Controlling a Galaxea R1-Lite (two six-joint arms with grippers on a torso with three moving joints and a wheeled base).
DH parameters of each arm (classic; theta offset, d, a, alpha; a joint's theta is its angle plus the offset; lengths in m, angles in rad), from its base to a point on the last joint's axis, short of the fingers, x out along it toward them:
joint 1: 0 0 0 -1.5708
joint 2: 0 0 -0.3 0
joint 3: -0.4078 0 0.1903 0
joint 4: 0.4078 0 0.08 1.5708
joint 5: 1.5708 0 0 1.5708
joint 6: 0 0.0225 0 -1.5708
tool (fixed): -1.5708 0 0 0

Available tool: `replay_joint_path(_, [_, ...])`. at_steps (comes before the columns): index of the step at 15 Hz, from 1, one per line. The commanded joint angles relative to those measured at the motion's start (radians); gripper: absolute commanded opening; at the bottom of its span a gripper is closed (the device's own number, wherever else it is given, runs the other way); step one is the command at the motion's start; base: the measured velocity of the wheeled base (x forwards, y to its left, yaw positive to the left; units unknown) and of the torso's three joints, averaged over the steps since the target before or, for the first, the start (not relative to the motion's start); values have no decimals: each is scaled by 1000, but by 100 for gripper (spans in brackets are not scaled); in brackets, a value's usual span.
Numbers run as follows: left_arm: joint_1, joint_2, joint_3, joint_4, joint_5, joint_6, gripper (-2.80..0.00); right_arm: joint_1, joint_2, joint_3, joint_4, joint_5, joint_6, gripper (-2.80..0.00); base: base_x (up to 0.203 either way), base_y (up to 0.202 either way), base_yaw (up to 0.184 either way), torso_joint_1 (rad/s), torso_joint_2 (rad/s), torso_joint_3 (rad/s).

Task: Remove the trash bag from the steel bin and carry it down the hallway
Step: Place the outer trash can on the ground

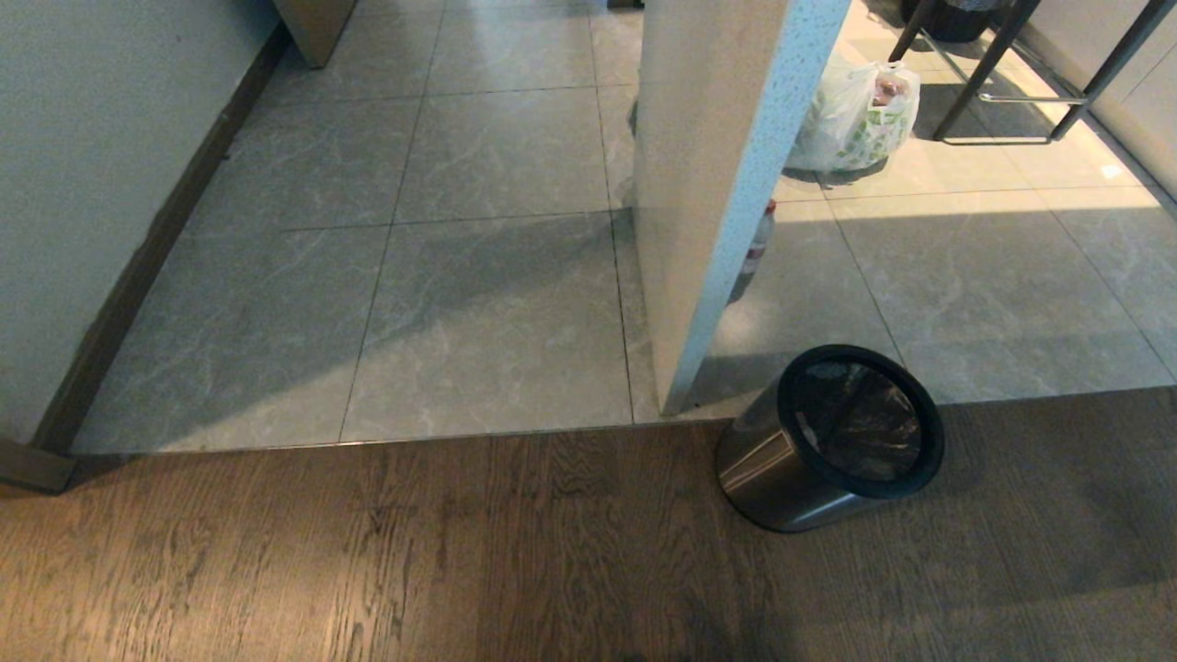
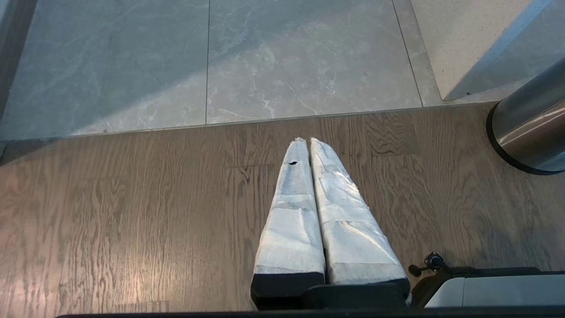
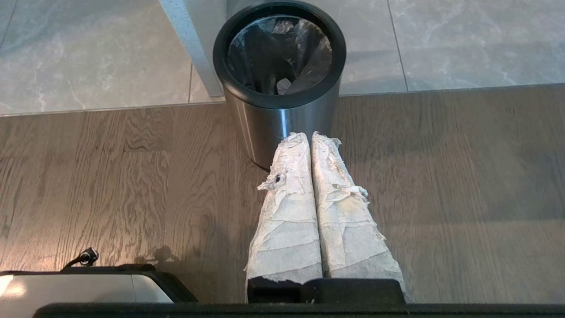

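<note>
While the trash bag (image 3: 282, 53) is still sitting inside the steel bin (image 1: 809, 460), its clear crinkled plastic is lining the dark interior below the black rim, with a small pale scrap lying at the bottom. The bin is standing upright in the lower right of the head view, on the dark wood-plank floor (image 1: 368, 552), just beside the foot of a pale speckled pillar (image 1: 717, 184) where the grey tiles of the hallway (image 1: 478, 276) begin.

The right gripper (image 3: 310, 134) is hovering just in front of the bin's steel side, its padded fingers pressed together and holding nothing. The left gripper (image 2: 307, 140) is hanging over bare planks, well apart from the bin, fingers likewise pressed together and empty.

As a judgement, the thin plastic could tear or slip if pinched at one point only, and the light bin could tip or lift with the bag.

Only the right wrist view is showing the scrap; the head view alone is showing a white bag with green print (image 1: 855, 119) in the upper right, beyond the pillar.
</note>
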Motion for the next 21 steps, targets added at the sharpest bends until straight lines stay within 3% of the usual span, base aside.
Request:
replay_joint_path(1, [0, 0, 0, 0, 0, 0, -280, 0, -1, 0, 1, -2, 3, -280, 0, 0, 0, 0, 0, 0])
replay_joint_path(7, [0, 0, 0, 0, 0, 0, -280, 0, 0, -4, -5, 2, 1, -280, 0, 0, 0, 0, 0, 0])
replay_joint_path(10, [0, 0, 0, 0, 0, 0, -280, -1, 117, -214, 32, 72, 26, -280, 0, 0, 0, 0, 0, 0])
replay_joint_path(14, [0, 0, 0, 0, 0, 0, -280, 3, 663, -751, 251, 138, 96, -280, 0, 0, 0, 0, 0, 0])
replay_joint_path(16, [0, 0, 0, 0, 0, 0, -280, 27, 942, -948, 402, 156, 111, -280, 0, 0, 0, 0, 0, 0])
replay_joint_path(18, [0, 0, 0, 0, 0, 0, -280, 60, 1184, -1045, 518, 182, 103, -280, 0, 0, 0, 0, 0, 0])
replay_joint_path(21, [0, 0, 0, 0, 0, 0, -280, 110, 1455, -1065, 531, 265, 80, -280, 0, 0, 0, 0, 0, 0])
